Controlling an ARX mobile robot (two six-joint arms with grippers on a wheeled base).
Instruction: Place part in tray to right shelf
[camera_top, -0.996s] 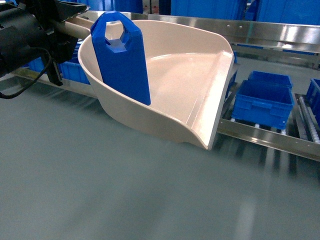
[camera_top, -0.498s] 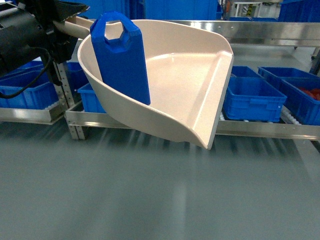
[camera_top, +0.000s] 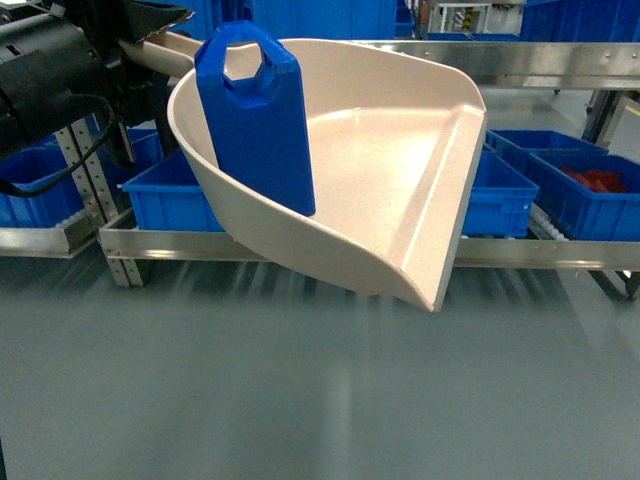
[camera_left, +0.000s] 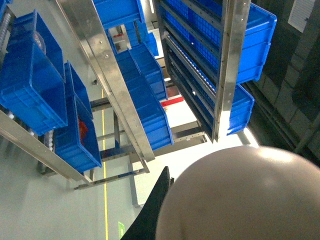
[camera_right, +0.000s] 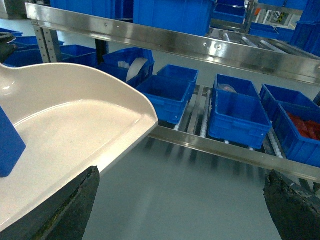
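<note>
I am carrying the tray (camera_top: 400, 190) by its handle, my left fingers hidden so I cannot tell their grip, my right fingers spread empty, and the part (camera_top: 255, 120) leaning inside is staying in place.

Brightness: even, cool indoor light was seen in all three views.
Glare: soft highlights were thrown on the glossy beige plastic dustpan-shaped tray (camera_top: 380, 190); streaked reflections were cast on the smooth grey floor (camera_top: 300, 400).
Shine: bright bands were reflected along the stainless-steel shelf rail (camera_right: 200, 47).
Overexposure: the pale floor patch (camera_left: 185, 115) was washed out in the left wrist view.
Blur: the dark gripper finger (camera_right: 295, 207) was rendered soft at the frame's bottom edge.
</note>
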